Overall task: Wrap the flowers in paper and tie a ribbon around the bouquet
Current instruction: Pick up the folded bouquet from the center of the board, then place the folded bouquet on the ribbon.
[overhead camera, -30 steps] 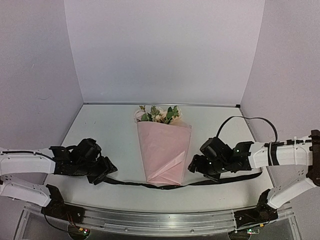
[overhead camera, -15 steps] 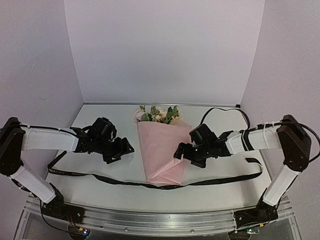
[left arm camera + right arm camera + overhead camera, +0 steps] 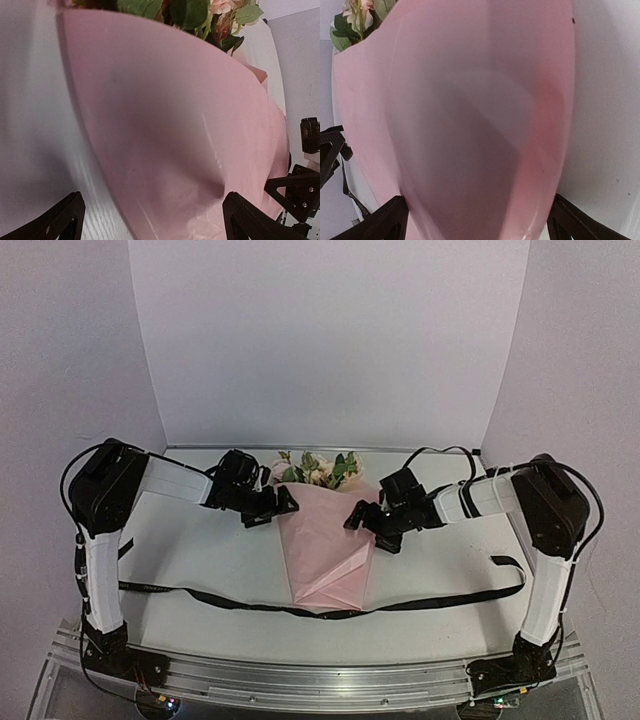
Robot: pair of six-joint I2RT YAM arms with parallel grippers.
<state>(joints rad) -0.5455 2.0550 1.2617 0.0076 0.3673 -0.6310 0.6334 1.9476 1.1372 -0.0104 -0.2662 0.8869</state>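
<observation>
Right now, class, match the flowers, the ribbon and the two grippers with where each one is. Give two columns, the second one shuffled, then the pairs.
1 flowers
2 ribbon
3 left gripper
4 right gripper

a open, at the right edge of the paper
b lying stretched out at the paper's pointed end
c poking out of the paper's wide far end
d open, at the paper's left edge

Pairs: 1-c, 2-b, 3-d, 4-a

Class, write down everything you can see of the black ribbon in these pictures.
The ribbon is long, narrow and black, limp like fabric. It lies untied on the table, running left to right along the near side. It dips in the middle where it meets the pointed tip of the bouquet; whether it passes over or under is unclear. Its right end curls back in a small loop.
</observation>
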